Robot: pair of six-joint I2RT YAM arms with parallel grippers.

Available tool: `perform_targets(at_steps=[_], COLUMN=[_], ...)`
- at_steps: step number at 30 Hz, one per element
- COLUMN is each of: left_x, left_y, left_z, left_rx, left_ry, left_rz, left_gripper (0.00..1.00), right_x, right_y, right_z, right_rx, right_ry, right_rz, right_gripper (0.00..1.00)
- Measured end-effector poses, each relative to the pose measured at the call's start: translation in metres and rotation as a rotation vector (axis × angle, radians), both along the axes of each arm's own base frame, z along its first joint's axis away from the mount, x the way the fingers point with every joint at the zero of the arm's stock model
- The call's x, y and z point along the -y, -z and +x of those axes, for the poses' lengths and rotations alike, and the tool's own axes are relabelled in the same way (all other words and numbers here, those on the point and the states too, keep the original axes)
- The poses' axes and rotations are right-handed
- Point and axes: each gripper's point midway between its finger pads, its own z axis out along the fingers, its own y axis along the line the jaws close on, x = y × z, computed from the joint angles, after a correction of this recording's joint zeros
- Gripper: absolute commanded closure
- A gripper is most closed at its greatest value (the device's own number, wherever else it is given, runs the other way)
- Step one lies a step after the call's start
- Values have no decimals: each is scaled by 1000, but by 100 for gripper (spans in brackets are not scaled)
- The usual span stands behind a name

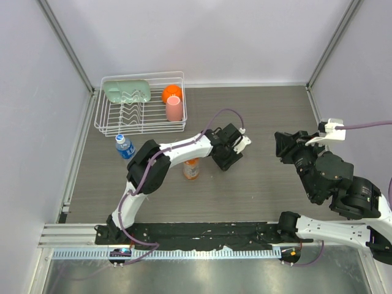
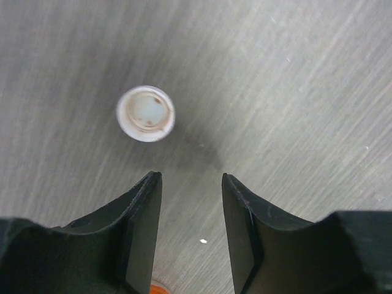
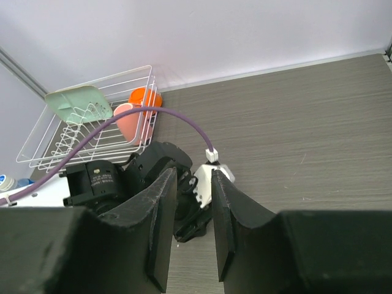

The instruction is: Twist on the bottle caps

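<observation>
One white bottle cap point(image 2: 146, 113) to pick up, lying hollow side up on the grey worktop point(image 2: 294, 92) in the upper left of the left wrist view. It is beyond the tips of the left fingers point(image 2: 142, 214) and off to their left, not between them. Those fingers spread apart, gripping nothing.

Shift up and left in that view until the cap sits centred in the gap. Then lower and close across the rim, lightly, since so small and light a piece probably skids or flips under a lopsided pinch. Mind the orientation: hollow side up, so needs turning over before meeting a bottle neck.

Likely destination the orange-drink bottle point(image 1: 191, 168), upright near the middle of the top view, just lower left of the left wrist and close beside the forearm; avoid knocking it on the way back. Further left, the blue-label bottle point(image 1: 125, 147), near the white wire dish rack point(image 1: 110, 119); impossible to tell whether capped. No second cap in sight.

At the right of the top view, the right fingers point(image 3: 160, 226), a narrow way apart and empty, well away from both bottles. Best brought over to steady the bottle during the twisting.
</observation>
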Motion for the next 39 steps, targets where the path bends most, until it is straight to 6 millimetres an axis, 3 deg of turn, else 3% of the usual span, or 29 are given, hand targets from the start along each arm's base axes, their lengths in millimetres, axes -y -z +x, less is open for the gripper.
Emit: perform_targets(at_steps=[8, 11, 18, 39], left_x=[17, 20, 21, 7], left_y=[-47, -52, -27, 1], left_z=[65, 81, 77, 65], left_rx=[116, 133, 100, 78], left_ry=[-140, -171, -172, -156], left_rz=[-109, -134, -97, -28], left_gripper=[51, 52, 55, 57], right_x=[-3, -4, -4, -3], right_y=[2, 3, 3, 3], right_z=[1, 1, 1, 1], right_rx=[-5, -6, -6, -6], right_ry=[-5, -6, -5, 1], right_rz=[-10, -12, -13, -15], right_gripper=[65, 65, 65, 65])
